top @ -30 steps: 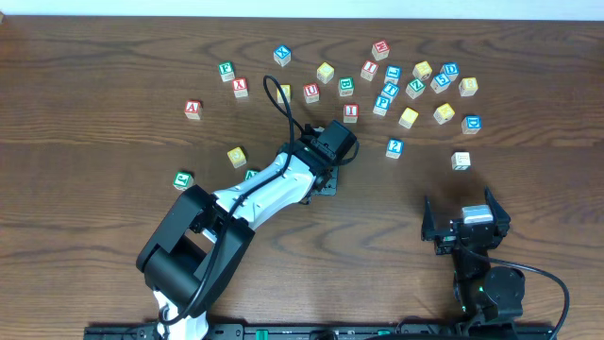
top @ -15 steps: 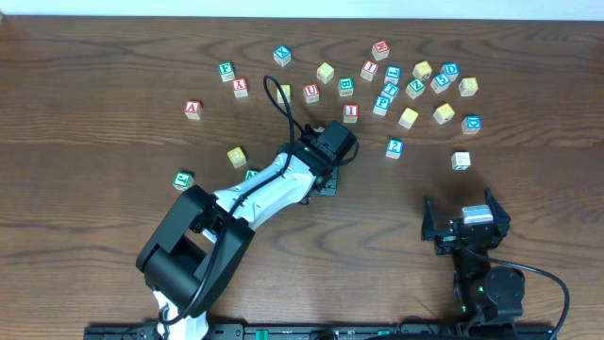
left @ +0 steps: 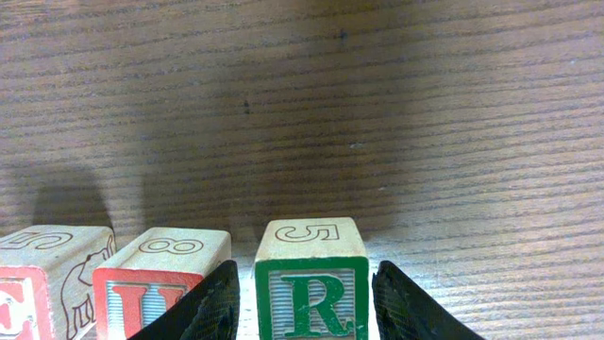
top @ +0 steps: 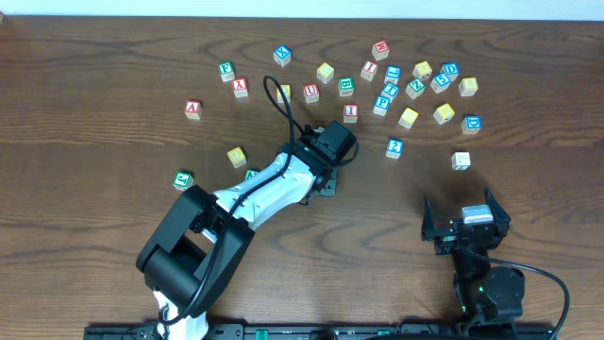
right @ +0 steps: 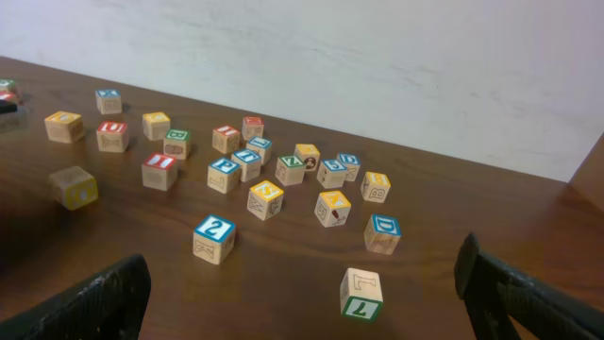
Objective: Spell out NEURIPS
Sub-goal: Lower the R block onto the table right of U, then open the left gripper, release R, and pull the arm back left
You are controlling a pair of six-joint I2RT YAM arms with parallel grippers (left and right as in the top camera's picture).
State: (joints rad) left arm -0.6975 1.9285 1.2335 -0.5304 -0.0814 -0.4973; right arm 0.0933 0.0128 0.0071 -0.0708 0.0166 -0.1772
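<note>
A green R cube (left: pixel 310 291) stands on the table between the fingers of my left gripper (left: pixel 304 276). The jaws are open, with a thin gap showing on each side of the cube. Left of it stand a red U cube (left: pixel 156 283) and a red E cube (left: pixel 38 279) in one row. From overhead the left arm (top: pixel 283 179) covers this row, and a green cube (top: pixel 250 175) peeks out beside the arm. A red I cube (top: pixel 350 112) and a blue P cube (top: pixel 382 103) lie among the loose cubes farther back. My right gripper (top: pixel 464 222) rests open near the front edge, holding nothing.
Loose cubes are scattered across the back of the table, densest at the back right (top: pixel 425 80). A cube marked 2 (right: pixel 213 238), one marked 7 (right: pixel 361 294) and a blue D cube (right: pixel 382 233) lie in front of the right gripper. A green cube (top: pixel 182 179) sits at the left.
</note>
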